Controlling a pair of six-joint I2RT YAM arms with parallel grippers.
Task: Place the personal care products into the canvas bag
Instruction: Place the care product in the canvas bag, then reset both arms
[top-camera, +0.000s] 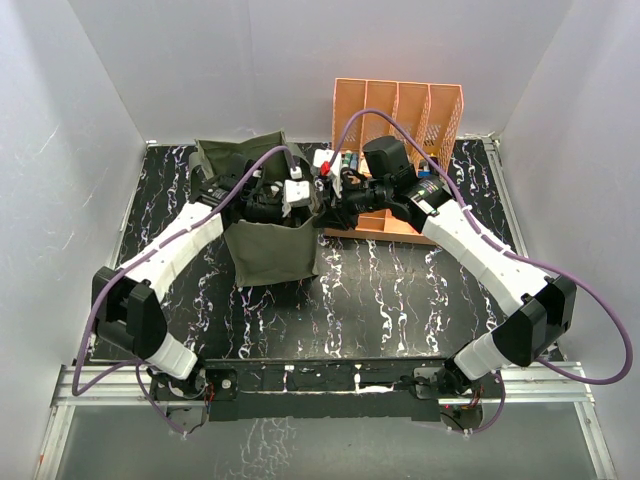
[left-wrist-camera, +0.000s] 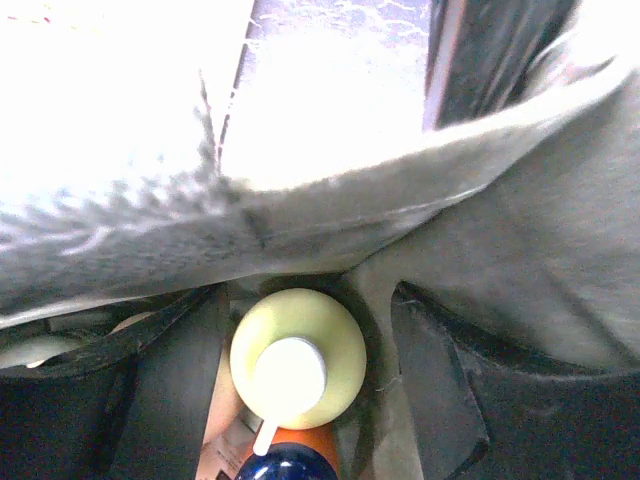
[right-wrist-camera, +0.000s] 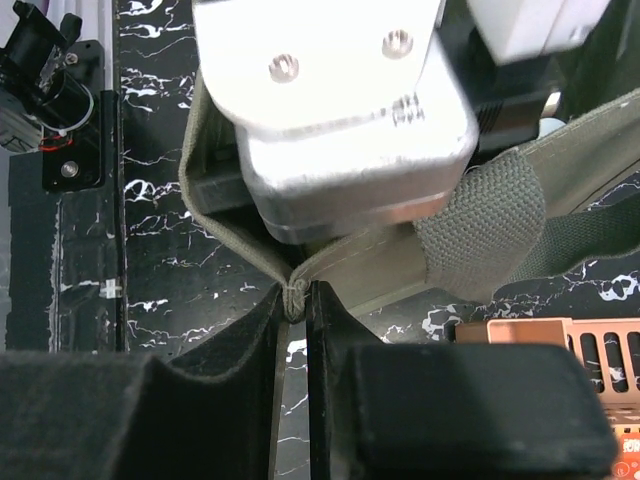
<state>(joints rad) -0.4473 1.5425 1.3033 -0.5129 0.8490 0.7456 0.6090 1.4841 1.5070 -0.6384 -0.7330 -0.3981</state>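
The olive canvas bag (top-camera: 268, 250) stands open at the table's middle back. My left gripper (top-camera: 268, 205) reaches down into it. In the left wrist view its fingers (left-wrist-camera: 60, 420) stand apart on either side of a pale yellow bottle (left-wrist-camera: 335, 330) with a white cap, seen from above and not touching either finger. The left gripper (left-wrist-camera: 298, 400) is open. An orange-blue bottle (left-wrist-camera: 300, 455) lies just below the yellow one inside the bag (left-wrist-camera: 520, 230). My right gripper (right-wrist-camera: 296, 300) is shut on the bag's rim seam (right-wrist-camera: 400, 265), beside a strap handle (right-wrist-camera: 490, 225).
A peach slotted organiser (top-camera: 400, 110) stands at the back right, close behind the right gripper (top-camera: 325, 205); its edge (right-wrist-camera: 540, 335) shows in the right wrist view. Small colourful boxes and tubes (top-camera: 335, 160) stand in the organiser. White walls enclose the table.
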